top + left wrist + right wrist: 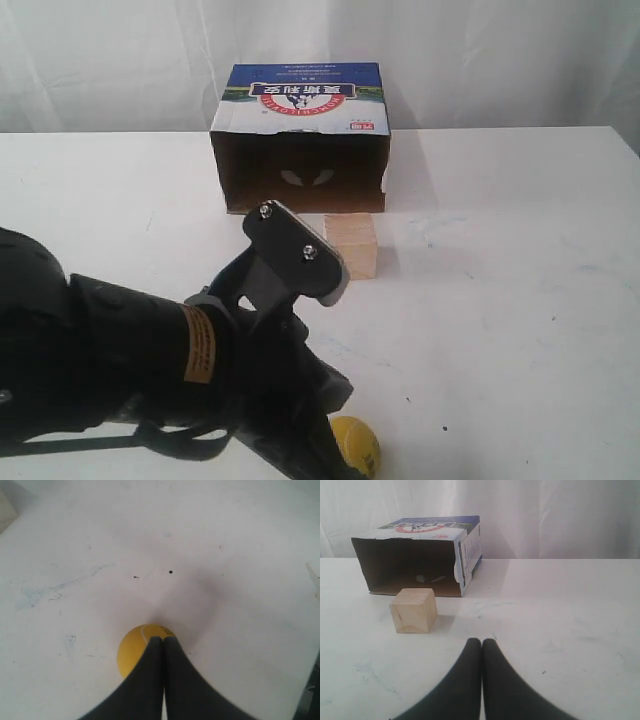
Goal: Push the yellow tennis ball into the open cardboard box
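The yellow tennis ball (358, 446) lies on the white table at the near edge of the exterior view, well in front of the open cardboard box (300, 135). The box lies on its side at the back, its dark opening facing forward. In the left wrist view my left gripper (163, 639) is shut and empty, its tips above the ball (136, 649). My right gripper (481, 641) is also shut and empty, low over the table, pointing toward the box (417, 562). It does not show in the exterior view.
A pale wooden cube (352, 246) stands just in front of the box's opening, toward its right side, and shows again as the cube (413, 610) ahead of my right gripper. My bulky black left arm (140, 365) fills the lower left. White curtain (500, 60) behind the table.
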You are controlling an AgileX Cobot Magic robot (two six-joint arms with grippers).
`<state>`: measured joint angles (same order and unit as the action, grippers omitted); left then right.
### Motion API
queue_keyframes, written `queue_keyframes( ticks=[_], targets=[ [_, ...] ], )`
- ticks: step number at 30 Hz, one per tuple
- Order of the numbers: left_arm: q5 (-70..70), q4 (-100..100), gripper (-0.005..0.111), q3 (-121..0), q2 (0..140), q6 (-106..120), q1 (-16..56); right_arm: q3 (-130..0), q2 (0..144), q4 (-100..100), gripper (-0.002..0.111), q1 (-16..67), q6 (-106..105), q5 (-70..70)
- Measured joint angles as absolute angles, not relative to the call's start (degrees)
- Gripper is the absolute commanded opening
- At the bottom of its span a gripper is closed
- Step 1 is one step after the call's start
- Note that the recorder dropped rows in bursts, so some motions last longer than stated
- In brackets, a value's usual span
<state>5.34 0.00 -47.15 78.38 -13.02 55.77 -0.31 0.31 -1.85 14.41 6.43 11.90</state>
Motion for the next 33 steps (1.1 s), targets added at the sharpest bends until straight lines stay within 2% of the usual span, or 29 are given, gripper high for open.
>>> queue_keyframes(
  ticks=[18,33],
  targets=[
    [0.4,0.4,0.0,-47.2,89.6,-13.0,57.7,-0.3,0.3,-1.9,0.0,14.4,6.4,11.9],
    [-1.4,0.4,0.0,-47.5,91.8,-10.8,56.7,-0.3,0.3,-1.9,0.0,14.4,6.4,11.9]
  ],
)
